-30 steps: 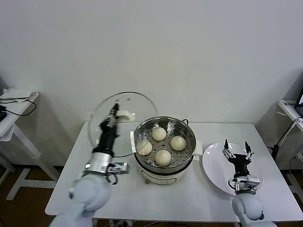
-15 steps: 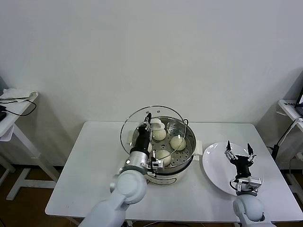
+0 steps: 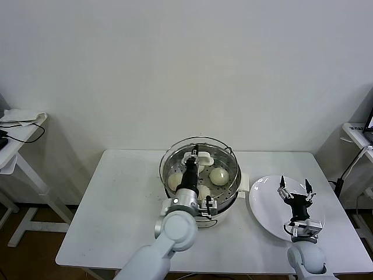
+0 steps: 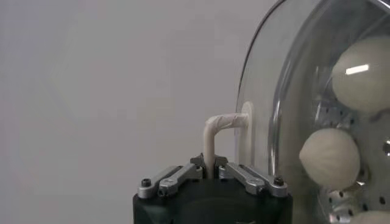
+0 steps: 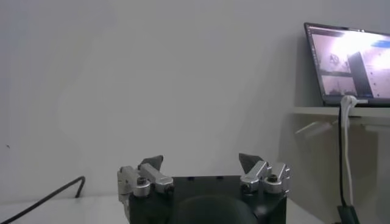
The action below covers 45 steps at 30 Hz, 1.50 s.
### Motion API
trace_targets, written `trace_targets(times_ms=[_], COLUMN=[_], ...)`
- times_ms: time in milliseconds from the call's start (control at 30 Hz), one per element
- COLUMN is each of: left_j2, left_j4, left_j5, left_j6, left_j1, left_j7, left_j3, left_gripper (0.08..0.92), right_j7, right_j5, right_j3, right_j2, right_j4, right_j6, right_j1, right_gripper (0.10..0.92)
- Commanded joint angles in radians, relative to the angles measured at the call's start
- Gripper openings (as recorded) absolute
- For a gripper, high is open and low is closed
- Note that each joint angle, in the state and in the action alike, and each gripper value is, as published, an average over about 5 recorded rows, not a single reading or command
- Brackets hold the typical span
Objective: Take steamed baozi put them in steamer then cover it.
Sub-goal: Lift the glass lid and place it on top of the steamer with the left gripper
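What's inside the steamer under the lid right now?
Through the glass lid, held by the left gripper, baozi sit on the steamer's perforated tray. The arm hides part of them, so no full count.

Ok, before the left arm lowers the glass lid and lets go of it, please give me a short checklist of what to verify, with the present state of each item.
1. Left gripper shut on the cover by its white handle: ok.
2. Cover centred over the steamer: ok, judging from the head view.
3. Cover seated on the rim all round: cannot tell.
4. All four steamed baozi inside on the tray: cannot tell; the arm hides part of the tray.
5. Right gripper open, apart from the pot, over the white plate: ok.
6. White plate free of buns: ok.
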Motion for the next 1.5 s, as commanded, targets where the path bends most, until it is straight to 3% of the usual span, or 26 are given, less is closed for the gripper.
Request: trace_targets(times_ms=[33,1500], left_j2=[-0.031,-0.058], left_j4=[0.063,0.126], left_j5=[0.033,0.121], left_j6=[0.006,-0.046], left_j1=[-0.019,0.007], left_j7=[0.017,0.020], left_j3=[0.032,0.001], left_gripper=[0.190,0.190], right_j7=[-0.003,-0.008], right_j5=[0.003,0.006], right_j3=[0.005,0.007], right_j2=[0.000,-0.010], right_j4=[-0.010,-0.033], right_j6=[0.002,0.009], right_j1=[0.001,0.018], right_gripper=[0.823,0.823])
